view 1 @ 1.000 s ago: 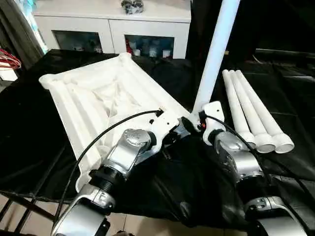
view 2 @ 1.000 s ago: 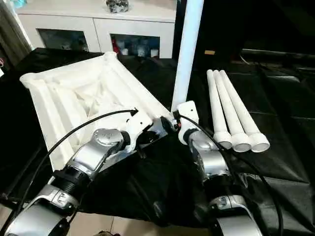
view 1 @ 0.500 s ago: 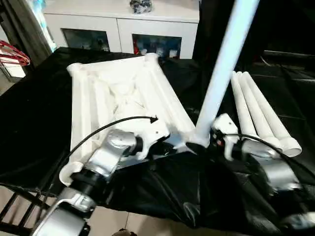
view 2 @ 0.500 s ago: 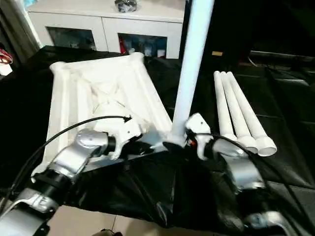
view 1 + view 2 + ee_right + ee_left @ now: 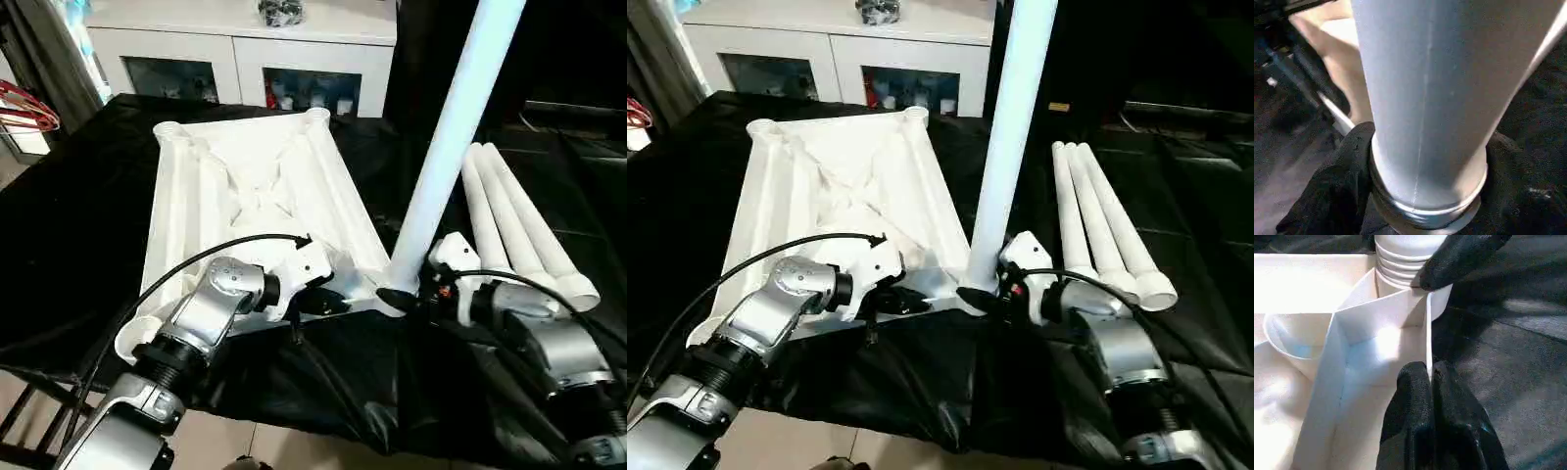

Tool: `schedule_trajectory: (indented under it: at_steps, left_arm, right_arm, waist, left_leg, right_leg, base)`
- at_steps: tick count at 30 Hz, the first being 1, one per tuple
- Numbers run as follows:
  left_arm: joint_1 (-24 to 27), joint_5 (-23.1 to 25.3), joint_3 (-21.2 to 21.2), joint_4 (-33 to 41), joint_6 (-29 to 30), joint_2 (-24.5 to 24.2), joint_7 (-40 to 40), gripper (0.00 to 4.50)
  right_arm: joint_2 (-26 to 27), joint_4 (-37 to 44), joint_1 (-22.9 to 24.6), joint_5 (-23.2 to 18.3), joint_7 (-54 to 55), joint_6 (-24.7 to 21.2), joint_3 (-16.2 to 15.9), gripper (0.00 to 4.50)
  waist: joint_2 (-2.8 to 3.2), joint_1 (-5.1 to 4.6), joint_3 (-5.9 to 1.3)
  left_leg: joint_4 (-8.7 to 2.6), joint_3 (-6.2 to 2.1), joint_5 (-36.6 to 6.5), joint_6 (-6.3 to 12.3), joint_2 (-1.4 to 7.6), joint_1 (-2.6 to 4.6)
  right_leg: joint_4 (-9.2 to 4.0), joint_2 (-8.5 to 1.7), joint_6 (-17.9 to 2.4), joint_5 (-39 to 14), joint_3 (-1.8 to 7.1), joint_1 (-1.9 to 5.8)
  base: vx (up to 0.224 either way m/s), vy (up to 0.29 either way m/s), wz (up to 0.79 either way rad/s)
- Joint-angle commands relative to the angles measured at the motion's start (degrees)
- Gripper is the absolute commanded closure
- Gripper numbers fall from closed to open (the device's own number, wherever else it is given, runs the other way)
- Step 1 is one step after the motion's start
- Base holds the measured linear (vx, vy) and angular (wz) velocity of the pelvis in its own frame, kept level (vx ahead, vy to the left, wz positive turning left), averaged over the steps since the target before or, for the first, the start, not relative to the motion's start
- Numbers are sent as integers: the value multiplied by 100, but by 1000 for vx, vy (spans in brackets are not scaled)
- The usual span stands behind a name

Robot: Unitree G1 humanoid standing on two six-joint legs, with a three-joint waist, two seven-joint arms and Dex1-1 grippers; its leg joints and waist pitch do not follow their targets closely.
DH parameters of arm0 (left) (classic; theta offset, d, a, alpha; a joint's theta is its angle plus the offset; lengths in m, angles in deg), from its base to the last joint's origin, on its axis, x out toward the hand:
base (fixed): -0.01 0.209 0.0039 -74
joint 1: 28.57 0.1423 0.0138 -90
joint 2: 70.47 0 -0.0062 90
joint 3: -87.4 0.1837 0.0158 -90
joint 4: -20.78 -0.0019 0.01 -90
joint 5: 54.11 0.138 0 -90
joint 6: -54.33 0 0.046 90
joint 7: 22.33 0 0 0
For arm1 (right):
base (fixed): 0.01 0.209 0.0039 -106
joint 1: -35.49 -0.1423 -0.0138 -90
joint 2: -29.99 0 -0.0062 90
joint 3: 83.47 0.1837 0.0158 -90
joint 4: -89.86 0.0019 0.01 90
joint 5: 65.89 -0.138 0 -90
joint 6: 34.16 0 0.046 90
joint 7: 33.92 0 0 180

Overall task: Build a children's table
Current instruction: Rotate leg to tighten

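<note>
Lying upside down on a black cloth (image 5: 88, 245), ribbed underside up: the white table top (image 5: 245, 206), the landmark for everything here. Standing upright in the table top's near right corner socket: one white leg (image 5: 446, 147), rising past the upper edge of the head views, its ringed base sitting at the socket mouth in the left wrist view.

Grasping that leg just above its base: the right gripper (image 5: 1425, 196), one black finger (image 5: 1337, 176) pressing on each side of the tube, wrapping its lower end. Reaching in from the right of the table top: the silver right forearm (image 5: 554, 343).

Pinching the table top's near rim wall just left of the socket: the left gripper (image 5: 1430, 382), fingers clenched together with the thin white edge caught between the tips. Crossing the near left part of the table top: the silver left forearm (image 5: 206, 308) with a black cable looping over it.

Lying side by side on the cloth, well to the right of the table top: three more legs (image 5: 519, 230), touching one another, wide ends pointing toward the robot.

Standing beyond the table top's far edge: a white cabinet (image 5: 245, 49) with glass doors.
</note>
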Motion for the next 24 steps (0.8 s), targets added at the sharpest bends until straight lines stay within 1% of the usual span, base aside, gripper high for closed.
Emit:
schedule_trajectory:
  at_steps: [1,2,3,4,5,6,7,9,10,11,12,13,14,16,19,20,22,23,24]
  left_arm:
    - [-149,29,-4,34,28,290,356,450]
    - [-200,98,-50,-66,117,413,656,450]
    - [-200,98,-50,-66,117,413,656,450]
    - [-305,196,-176,-254,382,739,1342,450]
    - [-367,229,-278,-363,594,1039,1858,450]
    - [-367,229,-278,-363,594,1039,1858,450]
    - [-391,245,-300,-408,663,1236,2172,450]
    - [-395,263,-282,-409,678,1364,2315,450]
    - [-393,275,-271,-400,675,1405,2349,450]
    - [-389,282,-255,-382,672,1446,2365,450]
    - [-382,279,-244,-365,659,1453,2334,450]
    - [-362,268,-211,-315,621,1466,2242,450]
    - [-329,245,-175,-244,573,1431,2095,450]
    - [-289,242,-138,-169,509,1373,1943,450]
    - [-233,262,-121,-80,526,1289,1840,450]
    - [-200,244,-94,-21,516,1221,1767,450]
    - [-142,200,-63,84,496,1100,1599,450]
    - [-91,159,-62,168,471,943,1392,450]
    - [-64,145,-53,209,450,874,1280,450]
  right_arm:
    - [283,-58,-68,120,261,107,-264,178]
    - [453,-260,-149,255,689,182,-218,178]
    - [453,-260,-149,255,689,182,-218,178]
    - [915,-703,-373,420,1702,177,-28,179]
    - [1350,-1044,-579,439,2536,92,177,179]
    - [1350,-1044,-579,439,2536,92,177,179]
    - [1603,-1211,-707,530,2984,84,192,179]
    - [1757,-1311,-793,660,3193,158,100,179]
    - [1806,-1341,-819,705,3229,200,59,179]
    - [1859,-1370,-844,735,3216,237,6,179]
    - [1873,-1364,-844,728,3173,254,-7,179]
    - [1908,-1345,-844,704,3048,299,-41,145]
    - [1893,-1295,-828,644,2901,302,-33,110]
    - [1865,-1258,-813,570,2714,330,-2,107]
    - [1802,-1295,-821,575,2612,421,30,71]
    - [1725,-1284,-817,595,2555,481,11,64]
    - [1566,-1225,-794,624,2407,540,-20,58]
    - [1311,-1082,-741,593,2050,520,-57,58]
    - [1200,-1007,-707,579,1869,522,-83,58]
  waist:
    - [-62,-14,-335]
    - [-59,-26,-326]
    - [-55,-40,-324]
    - [-51,-62,-320]
    - [-37,-127,-299]
    - [-48,-160,-305]
    - [-60,-164,-317]
    - [-53,-166,-316]
    - [-68,-153,-330]
    - [-62,-137,-339]
    - [-61,-130,-342]
    - [-82,-116,-350]
    - [-72,-108,-353]
    - [-78,-115,-348]
    - [-68,-128,-340]
    - [-69,-136,-335]
    - [-70,-143,-341]
    - [-70,-129,-346]
    - [-71,-123,-344]
  left_leg:
    - [-416,-127,-1291,273,297,184]
    - [-430,-133,-1404,197,296,186]
    - [-435,-131,-1472,151,296,192]
    - [-452,-142,-1584,57,292,198]
    - [-468,-140,-1725,-72,280,205]
    - [-469,-154,-1776,-138,272,208]
    - [-476,-175,-1821,-162,270,200]
    - [-473,-166,-1782,-118,270,197]
    - [-453,-154,-1693,-41,261,191]
    - [-444,-144,-1564,45,254,172]
    - [-439,-143,-1484,78,255,163]
    - [-426,-139,-1313,158,254,146]
    - [-420,-137,-1192,232,255,141]
    - [-421,-134,-1146,288,257,135]
    - [-432,-140,-1274,290,267,142]
    - [-438,-141,-1334,272,271,143]
    - [-433,-143,-1319,276,272,133]
    - [-419,-136,-1260,304,270,143]
    - [-417,-135,-1228,327,274,145]
  right_leg:
    - [-424,-298,-1502,-680,167,166]
    - [-445,-296,-1446,-883,170,163]
    - [-450,-294,-1431,-967,171,151]
    - [-459,-287,-1378,-1137,166,144]
    - [-467,-285,-1382,-1316,178,97]
    - [-474,-294,-1368,-1437,172,99]
    - [-501,-298,-1258,-1586,158,130]
    - [-519,-285,-1191,-1476,171,111]
    - [-516,-288,-1178,-1324,177,120]
    - [-509,-286,-1173,-1170,180,133]
    - [-500,-289,-1177,-1079,180,141]
    - [-478,-292,-1196,-881,176,164]
    - [-461,-286,-1224,-733,170,167]
    - [-456,-281,-1264,-666,163,172]
    - [-466,-287,-1285,-808,161,170]
    - [-473,-287,-1280,-892,160,168]
    - [-467,-290,-1279,-867,163,179]
    - [-466,-284,-1284,-788,164,178]
    - [-464,-284,-1292,-733,168,178]
  base:
    - [0,0,0]
    - [0,0,0]
    - [0,0,0]
    - [0,0,0]
    - [0,0,0]
    - [0,0,0]
    - [0,0,0]
    - [0,0,0]
    - [0,0,0]
    - [0,0,0]
    - [0,0,0]
    - [0,0,0]
    - [0,0,0]
    - [0,0,0]
    - [0,0,0]
    - [0,0,0]
    - [0,0,0]
    - [0,0,0]
    - [0,0,0]
